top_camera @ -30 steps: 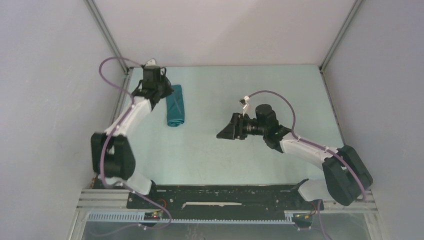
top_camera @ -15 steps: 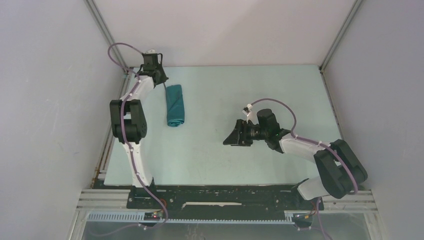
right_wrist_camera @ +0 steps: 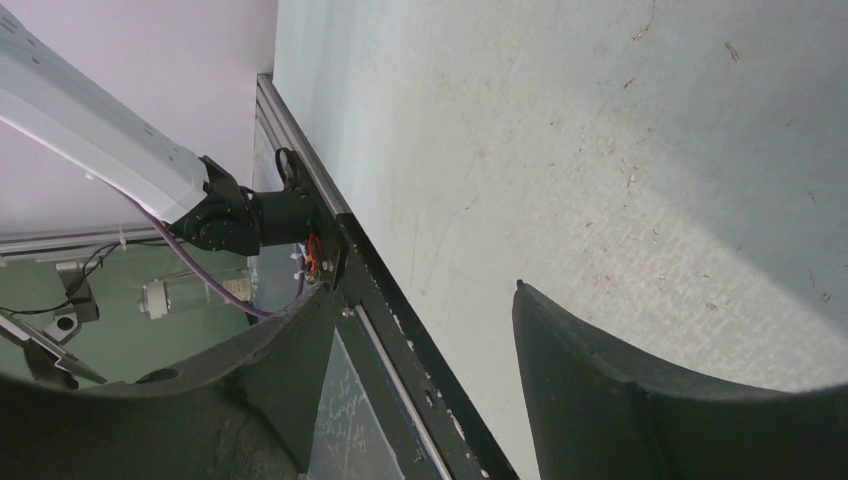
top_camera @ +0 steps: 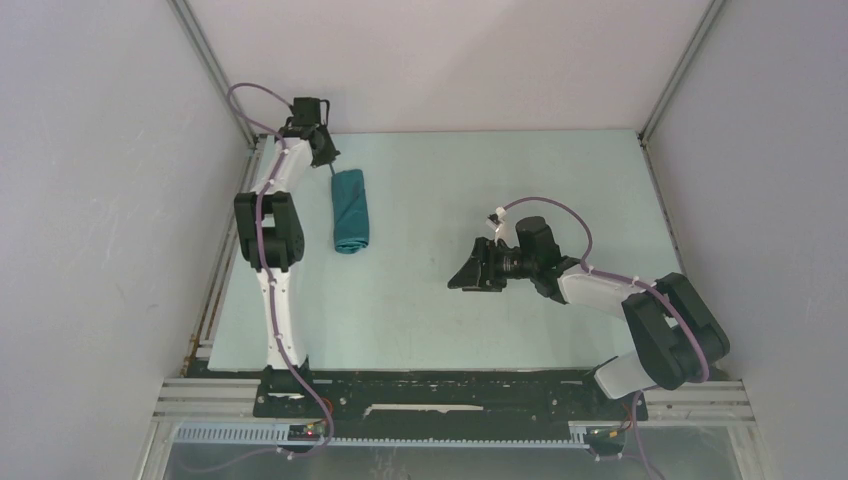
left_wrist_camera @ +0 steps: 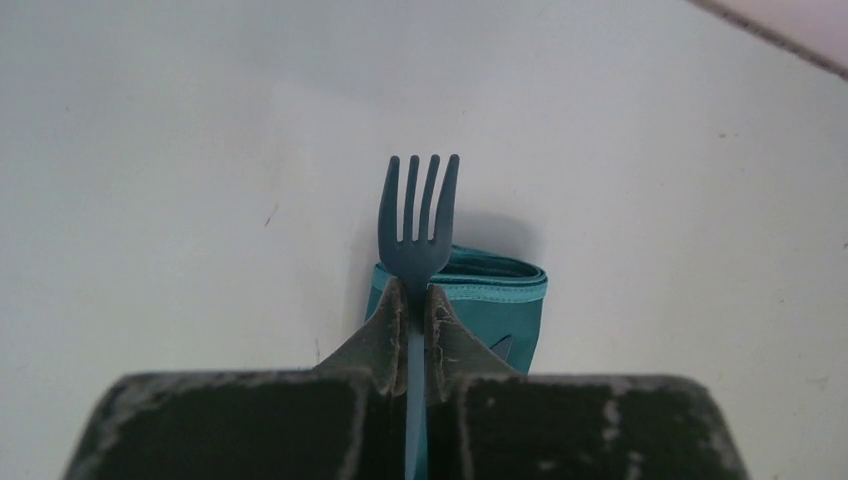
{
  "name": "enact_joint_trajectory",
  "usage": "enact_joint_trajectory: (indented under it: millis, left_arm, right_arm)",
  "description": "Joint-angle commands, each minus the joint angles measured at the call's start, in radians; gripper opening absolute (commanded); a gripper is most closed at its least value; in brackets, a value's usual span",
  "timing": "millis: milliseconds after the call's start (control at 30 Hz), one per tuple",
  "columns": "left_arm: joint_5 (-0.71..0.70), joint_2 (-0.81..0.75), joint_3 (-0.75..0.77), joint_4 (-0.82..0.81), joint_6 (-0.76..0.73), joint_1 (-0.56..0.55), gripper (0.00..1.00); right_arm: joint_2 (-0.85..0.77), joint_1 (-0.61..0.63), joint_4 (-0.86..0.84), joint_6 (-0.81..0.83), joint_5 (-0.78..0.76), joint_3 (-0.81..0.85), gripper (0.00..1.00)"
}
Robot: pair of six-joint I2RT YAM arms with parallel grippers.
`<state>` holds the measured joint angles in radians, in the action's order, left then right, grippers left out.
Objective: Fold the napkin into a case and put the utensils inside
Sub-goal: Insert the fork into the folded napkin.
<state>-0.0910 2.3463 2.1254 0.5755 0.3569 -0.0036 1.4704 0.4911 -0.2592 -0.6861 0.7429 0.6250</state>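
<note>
pinching a teal fork (left_wrist_camera: pixel 418 215) by its handle, the left gripper (left_wrist_camera: pixel 410 295) has its fingers pressed tight on either side of the stem, with the tines pointing away from the wrist. the fork is outside the case (top_camera: pixel 349 210), held at the bundle's far end; in the left wrist view its head overlaps the cloth's folded edge, and whether the two touch cannot be told. the case lies as a narrow oblong roll on the far left of the table (top_camera: pixel 480 180), just beside the left gripper. whether anything is tucked inside it cannot be told. the right gripper (top_camera: pixel 462 277) hangs over the middle right of the table, well apart from the case, fingers spread wide with nothing between them
</note>
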Motion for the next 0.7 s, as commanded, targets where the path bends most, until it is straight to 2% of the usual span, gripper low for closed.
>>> enact_joint_trajectory:
  millis: [0, 333, 667]
  left_arm:
    - [0.011, 0.026, 0.044, 0.078, 0.055, 0.001, 0.01]
    - [0.021, 0.052, 0.073, 0.118, 0.054, 0.001, 0.01]
    - [0.05, -0.028, -0.028, 0.133, -0.029, -0.001, 0.0]
  right_arm:
    - [-0.026, -0.011, -0.017, 0.008, 0.015, 0.008, 0.73]
    - [-0.039, -0.011, -0.008, 0.007, 0.012, 0.003, 0.72]
    - [-0.031, 0.02, -0.031, 0.001, 0.027, 0.001, 0.72]
